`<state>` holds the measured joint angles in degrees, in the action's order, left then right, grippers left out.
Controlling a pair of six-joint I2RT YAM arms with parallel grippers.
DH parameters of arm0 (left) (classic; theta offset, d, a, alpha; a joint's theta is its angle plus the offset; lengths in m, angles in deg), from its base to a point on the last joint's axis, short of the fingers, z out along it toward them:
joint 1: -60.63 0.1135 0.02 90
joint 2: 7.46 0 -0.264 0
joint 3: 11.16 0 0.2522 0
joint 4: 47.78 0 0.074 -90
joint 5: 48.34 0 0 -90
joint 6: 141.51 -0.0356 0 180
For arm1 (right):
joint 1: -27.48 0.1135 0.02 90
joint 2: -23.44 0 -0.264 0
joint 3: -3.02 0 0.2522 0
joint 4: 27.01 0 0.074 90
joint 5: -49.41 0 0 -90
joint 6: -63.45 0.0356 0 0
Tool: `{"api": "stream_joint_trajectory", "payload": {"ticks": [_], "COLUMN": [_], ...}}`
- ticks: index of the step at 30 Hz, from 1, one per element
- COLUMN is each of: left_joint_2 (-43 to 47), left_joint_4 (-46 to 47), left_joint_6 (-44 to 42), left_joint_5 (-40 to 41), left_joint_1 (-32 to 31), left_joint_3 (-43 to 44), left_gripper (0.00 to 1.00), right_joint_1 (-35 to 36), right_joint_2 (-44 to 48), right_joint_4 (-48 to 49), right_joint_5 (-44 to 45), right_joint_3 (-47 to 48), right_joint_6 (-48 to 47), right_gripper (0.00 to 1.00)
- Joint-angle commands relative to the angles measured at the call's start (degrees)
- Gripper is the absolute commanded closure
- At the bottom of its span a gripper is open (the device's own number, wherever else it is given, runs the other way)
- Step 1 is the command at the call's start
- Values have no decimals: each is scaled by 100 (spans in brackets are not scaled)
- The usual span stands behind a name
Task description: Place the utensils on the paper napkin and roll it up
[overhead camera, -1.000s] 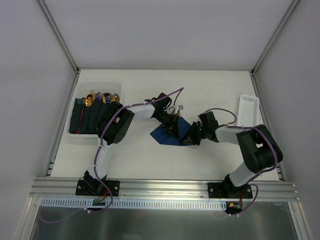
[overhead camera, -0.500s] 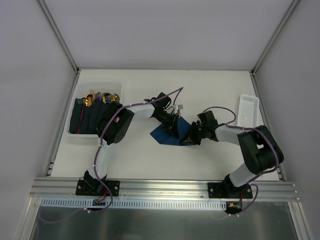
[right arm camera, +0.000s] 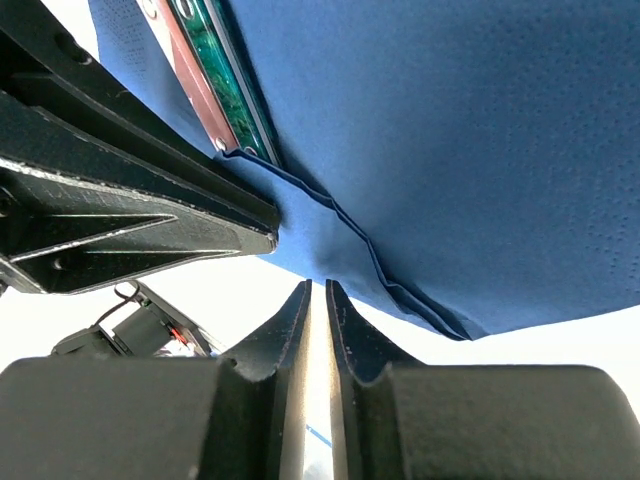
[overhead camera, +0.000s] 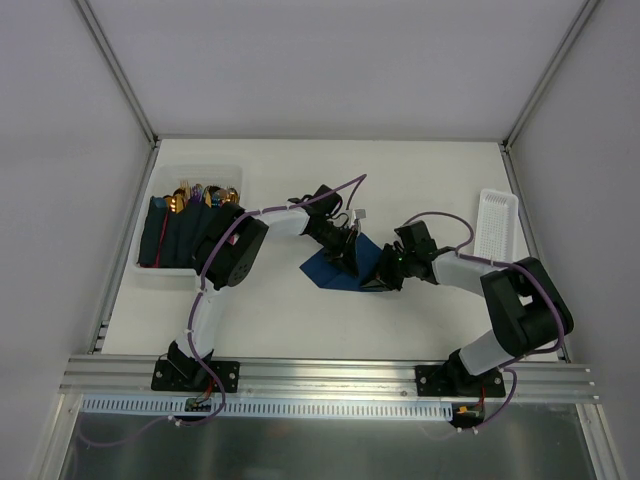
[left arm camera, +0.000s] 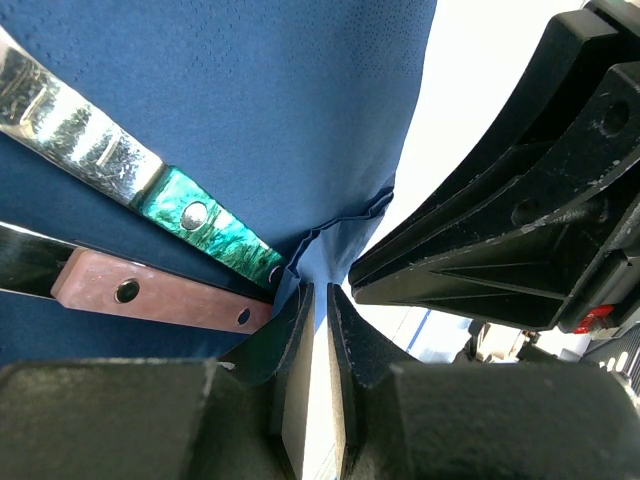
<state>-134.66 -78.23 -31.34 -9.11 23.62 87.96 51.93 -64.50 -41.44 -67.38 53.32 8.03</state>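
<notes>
Paper napkin (left arm camera: 300, 90) navy, faintly dotted; utensils (left arm camera: 200, 222) silver, marbled green, perhaps copper-pink.

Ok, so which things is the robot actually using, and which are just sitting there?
For the job:
- paper napkin
- utensils lying on it
- left gripper and right gripper, both at the napkin's edge

Just lying about:
- bin holding blue rolls with gold cutlery heads
- white tray
</notes>
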Motion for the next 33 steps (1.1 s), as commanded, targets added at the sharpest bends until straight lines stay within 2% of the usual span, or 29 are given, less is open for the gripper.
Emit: {"api": "stream_joint_trajectory", "payload": {"ticks": [1,13,16,17,26,33], "left_joint_2": [-112,-104,-112,-112,-95,-77], "left_joint_4": [25,34,25,25,34,25], "left_joint_6": [-83,-74,-83,-91,-83,-83], "left_joint_5": [277,277,260,269,269,269], "left_joint_1": [80,89,98,107,116,107], "left_joint_3": [33,7,-20,-28,-11,-20], "left_gripper": [89,89,89,89,89,89], "right_joint_1": [51,78,78,78,-159,-880], "right_joint_2": [15,-382,-181,-84,1138,920], "right_joint_4": [31,190,137,93,-1513,-2078], "right_joint_5": [-11,33,7,15,542,894], "right_joint_3": [73,-32,-15,-6,767,741], "right_joint_6": [48,13,4,-22,-690,-1226], "right_gripper": [87,88,86,82,63,60]}}
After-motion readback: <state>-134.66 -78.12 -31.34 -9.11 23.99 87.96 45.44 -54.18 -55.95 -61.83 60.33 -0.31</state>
